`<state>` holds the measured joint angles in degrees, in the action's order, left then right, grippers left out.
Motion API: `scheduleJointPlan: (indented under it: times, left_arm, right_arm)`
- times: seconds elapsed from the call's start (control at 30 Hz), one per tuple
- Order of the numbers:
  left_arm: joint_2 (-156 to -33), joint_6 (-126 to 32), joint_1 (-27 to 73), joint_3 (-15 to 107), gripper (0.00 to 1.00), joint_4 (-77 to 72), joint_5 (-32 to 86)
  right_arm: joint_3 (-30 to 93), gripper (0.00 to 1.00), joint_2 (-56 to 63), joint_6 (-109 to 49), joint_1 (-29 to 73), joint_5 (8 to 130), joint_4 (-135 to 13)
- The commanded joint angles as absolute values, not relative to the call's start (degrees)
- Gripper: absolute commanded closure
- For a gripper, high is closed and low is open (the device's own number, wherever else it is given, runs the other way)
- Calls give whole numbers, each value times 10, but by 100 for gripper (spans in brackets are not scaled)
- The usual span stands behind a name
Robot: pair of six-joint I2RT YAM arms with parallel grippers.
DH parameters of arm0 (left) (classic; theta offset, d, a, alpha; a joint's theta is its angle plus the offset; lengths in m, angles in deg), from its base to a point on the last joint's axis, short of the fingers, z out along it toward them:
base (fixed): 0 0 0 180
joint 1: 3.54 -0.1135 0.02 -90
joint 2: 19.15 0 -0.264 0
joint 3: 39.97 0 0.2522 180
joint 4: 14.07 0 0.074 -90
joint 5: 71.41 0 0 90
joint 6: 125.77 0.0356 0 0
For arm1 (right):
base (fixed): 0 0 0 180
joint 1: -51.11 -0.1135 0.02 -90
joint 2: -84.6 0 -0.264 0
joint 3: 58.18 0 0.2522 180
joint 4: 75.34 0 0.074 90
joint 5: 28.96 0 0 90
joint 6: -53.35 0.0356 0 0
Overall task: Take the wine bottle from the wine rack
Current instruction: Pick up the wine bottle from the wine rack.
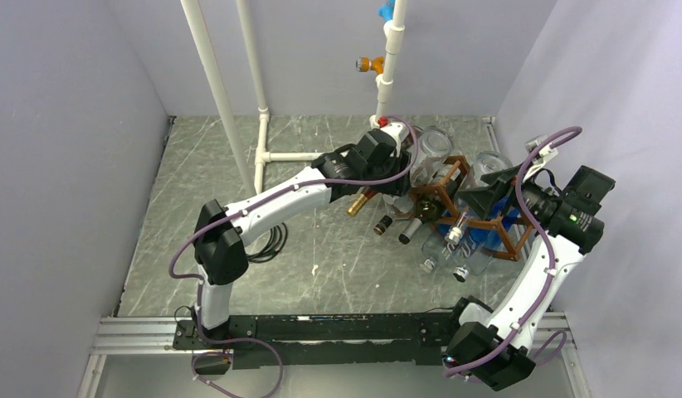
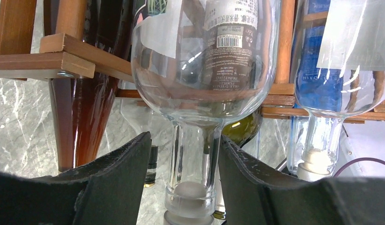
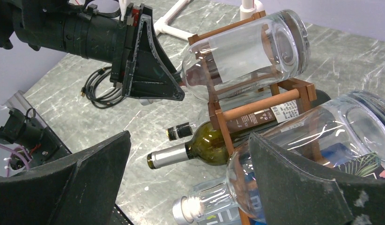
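Only loosely straddled at its neck by the unclamped left gripper, the wine bottle could be dropped if pulled.

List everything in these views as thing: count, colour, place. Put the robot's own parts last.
Wine rack: one, reddish-brown, right side of table.
Clear bottles: at least three, in rack.
Dark green bottle: one, low in rack.
Blue-labelled bottle: one, in rack.
Pipes: several, white, back of table.
Cable: one, black, on table.
Table: one, grey marbled.
Left arm: jaws either side of a clear bottle's neck.
Right arm: jaws wide, beside rack.
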<state>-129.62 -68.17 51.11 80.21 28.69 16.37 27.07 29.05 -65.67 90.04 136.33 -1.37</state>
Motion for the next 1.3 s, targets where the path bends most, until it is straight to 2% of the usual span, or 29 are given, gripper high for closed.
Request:
scheduleJointPlan:
  times: [0.0, 0.9, 1.0, 1.1, 1.2, 1.27]
  left_arm:
    - [-1307, -682, 514, 829, 42, 290, 144]
    - [-1356, -665, 514, 862, 52, 290, 138]
    - [-1352, -663, 514, 861, 60, 288, 133]
    - [-1345, -653, 514, 857, 73, 281, 126]
    - [-1322, -641, 514, 835, 100, 260, 124]
    - [-1301, -632, 514, 815, 100, 241, 120]
  right_arm:
    - [266, 0, 294, -669, 903, 1376, -20]
    - [263, 0, 294, -671, 903, 1374, -22]
    - [265, 0, 292, -671, 903, 1375, -21]
    - [268, 0, 290, -673, 903, 1374, -19]
    - [265, 0, 291, -671, 903, 1376, -22]
    - [263, 0, 293, -670, 903, 1376, -23]
